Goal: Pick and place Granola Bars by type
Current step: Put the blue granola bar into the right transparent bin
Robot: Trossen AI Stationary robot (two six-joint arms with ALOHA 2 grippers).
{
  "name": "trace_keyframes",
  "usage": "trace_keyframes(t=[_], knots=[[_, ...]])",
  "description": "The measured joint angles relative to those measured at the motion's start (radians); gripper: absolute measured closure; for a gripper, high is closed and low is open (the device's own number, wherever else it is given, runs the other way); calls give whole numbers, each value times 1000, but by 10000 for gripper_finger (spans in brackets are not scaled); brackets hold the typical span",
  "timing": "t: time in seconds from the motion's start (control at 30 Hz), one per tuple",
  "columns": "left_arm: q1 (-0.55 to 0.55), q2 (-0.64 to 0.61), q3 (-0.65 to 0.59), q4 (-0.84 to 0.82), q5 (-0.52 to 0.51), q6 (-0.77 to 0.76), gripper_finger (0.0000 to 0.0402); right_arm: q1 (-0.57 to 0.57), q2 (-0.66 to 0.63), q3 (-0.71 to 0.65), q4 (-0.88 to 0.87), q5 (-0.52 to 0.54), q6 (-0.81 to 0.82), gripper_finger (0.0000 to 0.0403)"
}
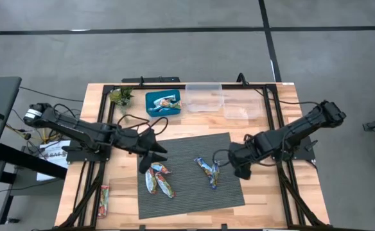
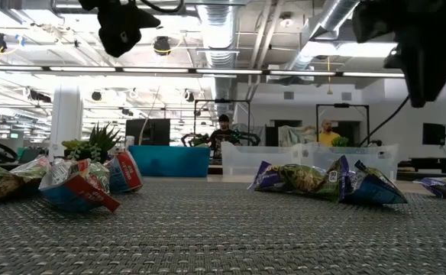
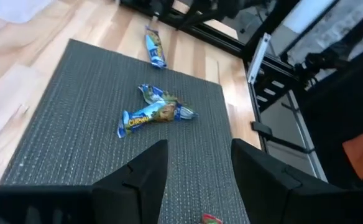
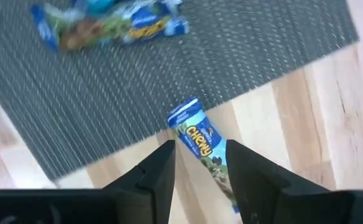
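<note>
The left tool [image 1: 150, 154] hangs above the back-left part of the grey mat [image 1: 189, 192], its fingers [image 3: 145, 180] spread apart with nothing between them and touching nothing. Just toward the front edge of the mat from it lies a cluster of reddish bars [image 1: 158, 179] on the mat. In the left wrist view, two blue bars [image 3: 153, 112] lie crossed over each other at the mat's middle, ahead of the spread fingers.

The right tool [image 1: 240, 168] hovers at the mat's right edge, its fingers [image 4: 153, 177] also parted and empty. Between them in the right wrist view a single blue-and-white bar [image 4: 200, 146] lies on the bare wood of the surface [image 1: 271, 199], just off the mat's edge; whether a fingertip touches it cannot be told.

Behind the mat stands a blue bin [image 1: 163, 102] with at least one bar inside it. Beside it, further along the back of the mat, stand two clear bins [image 1: 223, 101]. A small green plant [image 1: 121, 96] stands on the other side of the blue bin. One more reddish bar [image 1: 104, 196] lies on the surface well left of the mat, near the front corner.
</note>
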Motion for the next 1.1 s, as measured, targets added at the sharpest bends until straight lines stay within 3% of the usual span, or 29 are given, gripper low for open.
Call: trace_keyframes(t=[0.3,1.1], knots=[[-14,0,0,5,-94,-76,233,9,1,-170,99,-106,-178,269],[-14,0,0,2,-197,-147,233,-55,-2,-419,330,-132,-352,294]])
